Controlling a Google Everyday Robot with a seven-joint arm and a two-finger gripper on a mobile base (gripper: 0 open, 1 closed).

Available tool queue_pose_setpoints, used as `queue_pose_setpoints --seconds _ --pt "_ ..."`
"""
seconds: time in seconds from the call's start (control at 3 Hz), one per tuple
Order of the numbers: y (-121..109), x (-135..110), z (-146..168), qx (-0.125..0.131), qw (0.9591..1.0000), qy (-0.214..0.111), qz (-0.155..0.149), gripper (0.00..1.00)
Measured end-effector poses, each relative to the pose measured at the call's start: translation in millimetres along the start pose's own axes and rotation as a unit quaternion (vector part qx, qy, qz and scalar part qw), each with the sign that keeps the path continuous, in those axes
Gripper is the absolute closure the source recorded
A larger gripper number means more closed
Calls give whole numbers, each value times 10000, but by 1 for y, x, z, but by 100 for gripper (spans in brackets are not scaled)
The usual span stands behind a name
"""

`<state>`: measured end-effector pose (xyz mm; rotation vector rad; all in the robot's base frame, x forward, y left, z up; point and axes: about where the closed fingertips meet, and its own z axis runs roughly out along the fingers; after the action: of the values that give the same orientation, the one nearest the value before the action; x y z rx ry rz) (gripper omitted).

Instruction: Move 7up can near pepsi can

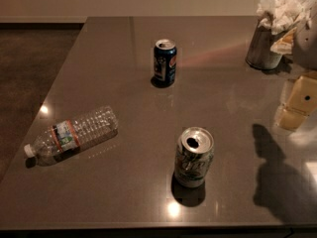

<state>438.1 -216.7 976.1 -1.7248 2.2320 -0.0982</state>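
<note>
The 7up can [194, 157], silvery pale green with an open silver top, stands upright on the grey table [124, 182] at front centre. The pepsi can [165, 63], dark blue with a round logo, stands upright further back, slightly left of the 7up can and well apart from it. My gripper [295, 105], cream-coloured, hangs at the right edge of the view, above the table, to the right of and behind the 7up can. It touches neither can.
A clear plastic water bottle [72, 135] lies on its side at the front left. A metal holder stuffed with white napkins [274, 31] stands at the back right. The table's left edge drops to a dark floor [27, 63].
</note>
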Motion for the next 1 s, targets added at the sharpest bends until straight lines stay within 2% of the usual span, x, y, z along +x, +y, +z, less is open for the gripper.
queue_pose_setpoints --seconds 0.33,0.67,1.0 --pt "3 -3 0 23 10000 -69 -36 0" --pt "20 -13 7 -159 9993 -263 -210 0" --pt "47 -31 22 -468 9955 -678 -460 0"
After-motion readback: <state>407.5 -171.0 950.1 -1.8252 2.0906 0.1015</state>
